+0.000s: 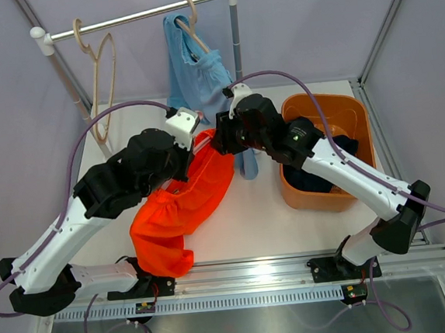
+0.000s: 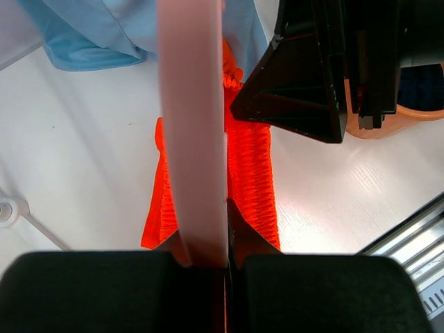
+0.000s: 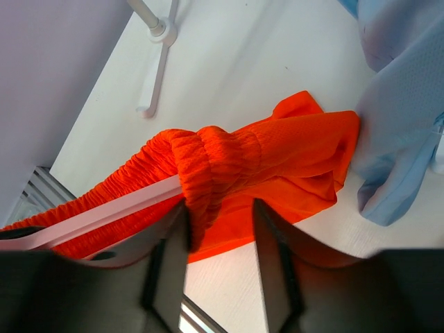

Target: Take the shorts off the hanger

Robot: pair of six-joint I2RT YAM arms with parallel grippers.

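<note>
The orange shorts (image 1: 181, 205) hang from a pale pink hanger (image 2: 191, 139) and trail down onto the table. My left gripper (image 2: 227, 236) is shut on the hanger's bar. My right gripper (image 3: 222, 222) stands open around the bunched elastic waistband (image 3: 208, 170). The band rests against one finger, with a gap to the other. In the top view both grippers, left (image 1: 195, 143) and right (image 1: 219, 139), meet at the shorts' top end. The light blue shorts (image 1: 194, 64) hang on a hanger on the rail. The dark navy shorts (image 1: 321, 177) lie in the bin.
An orange bin (image 1: 359, 119) stands at the right of the table. An empty hanger (image 1: 99, 76) hangs at the left of the clothes rail (image 1: 132, 18). The rail's uprights (image 1: 236, 40) and foot (image 3: 156, 69) stand on the table behind the grippers.
</note>
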